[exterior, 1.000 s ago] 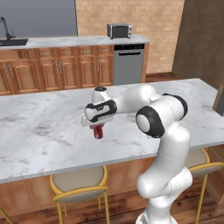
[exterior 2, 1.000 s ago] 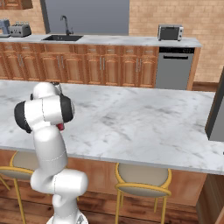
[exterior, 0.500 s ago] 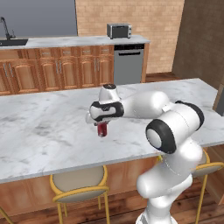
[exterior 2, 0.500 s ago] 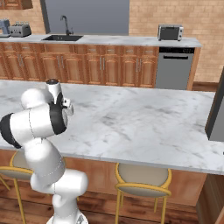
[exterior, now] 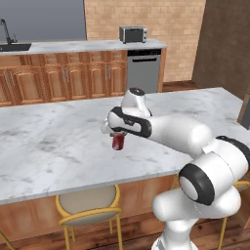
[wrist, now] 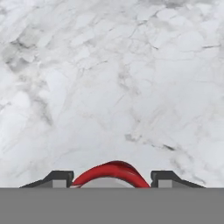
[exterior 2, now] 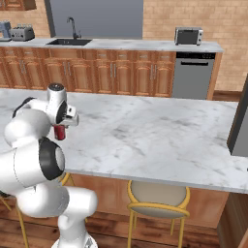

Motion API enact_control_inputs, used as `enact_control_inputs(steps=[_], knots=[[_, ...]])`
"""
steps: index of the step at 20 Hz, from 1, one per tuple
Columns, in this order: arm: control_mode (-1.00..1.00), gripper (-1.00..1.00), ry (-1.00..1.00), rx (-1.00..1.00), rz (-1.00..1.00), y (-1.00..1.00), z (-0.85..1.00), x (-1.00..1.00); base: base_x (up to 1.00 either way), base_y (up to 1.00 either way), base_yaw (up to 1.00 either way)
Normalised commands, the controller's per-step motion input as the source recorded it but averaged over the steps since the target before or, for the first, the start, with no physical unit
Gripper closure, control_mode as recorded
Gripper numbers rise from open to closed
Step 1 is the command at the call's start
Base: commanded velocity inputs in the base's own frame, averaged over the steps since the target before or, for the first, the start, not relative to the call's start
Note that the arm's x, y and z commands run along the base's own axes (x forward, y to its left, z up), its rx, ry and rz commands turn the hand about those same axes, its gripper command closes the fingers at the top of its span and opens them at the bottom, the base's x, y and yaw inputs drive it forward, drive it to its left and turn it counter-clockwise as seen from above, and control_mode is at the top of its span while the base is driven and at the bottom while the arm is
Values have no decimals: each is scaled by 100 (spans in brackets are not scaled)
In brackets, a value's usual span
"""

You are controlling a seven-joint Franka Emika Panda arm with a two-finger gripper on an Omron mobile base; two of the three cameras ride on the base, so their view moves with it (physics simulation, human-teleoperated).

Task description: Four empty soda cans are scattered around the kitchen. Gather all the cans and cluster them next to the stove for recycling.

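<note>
The marble island (exterior: 53,146) spans the foreground of both base views, and it is over this slab that the work is being done; its veined top is seen from above in the hand view. At roughly 12 o'clock from the arm, beyond the island, the back counter (exterior 2: 145,46) runs along the brick wall, with a toaster oven (exterior: 133,34) standing on it, a dishwasher (exterior 2: 193,75) below that, and a sink (exterior 2: 70,42) further along toward 10 o'clock in the left base view. No stove can be made out in these pictures, so the drop-off place is judged to lie elsewhere.

The arm is reached out low across the island toward about 10 o'clock in the left base view. The gripper (exterior: 116,136) is pointed downward, and a soda can (exterior: 117,141) is clamped between its jaws; in the hand view the can's red wall (wrist: 110,174) is seen bulging between the two dark tips.

The can is held from above, presumably so that it can be carried off without tipping. Its long axis is vertical or nearly so, with its top under the hand. Whether its base touches the marble or hangs just above cannot be told; a dark patch is seen at its foot in the left base view.
</note>
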Motion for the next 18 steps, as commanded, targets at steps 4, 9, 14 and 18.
enact_control_inputs(steps=[4, 9, 14, 18], knots=[[-100, 100, 3, 1, -2, -12, 44, -53, 0, 0, 0], [-100, 100, 3, 0, -2, -10, 34, -65, 0, 0, 0], [-100, 100, -5, 0, 0, -7, 24, -79, 0, 0, 0], [-100, 100, -1, 0, -1, -8, 15, -71, 0, 0, 0]])
